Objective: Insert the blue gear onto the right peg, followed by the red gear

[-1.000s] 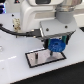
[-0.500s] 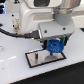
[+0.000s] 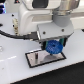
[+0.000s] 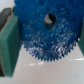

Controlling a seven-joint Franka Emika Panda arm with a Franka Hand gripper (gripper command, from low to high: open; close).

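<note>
Hovering with our gripper [image 3: 54, 48] clamped on the blue gear [image 4: 48, 33], directly above the grey plate [image 3: 44, 59]; pegs hidden in the wrist view.

Ext view: my claw [image 3: 53, 46] w/ the blue gear [image 3: 52, 47] hangs right over the grey plate [image 3: 36, 58], little air between gear and plate. White tabletop [image 3: 20, 70] around the plate looks open to me, esp. toward its near edge. Arm body fills the space above. Wrist view: gear [image 4: 47, 32] blocks nearly everything; pegs hidden.
</note>
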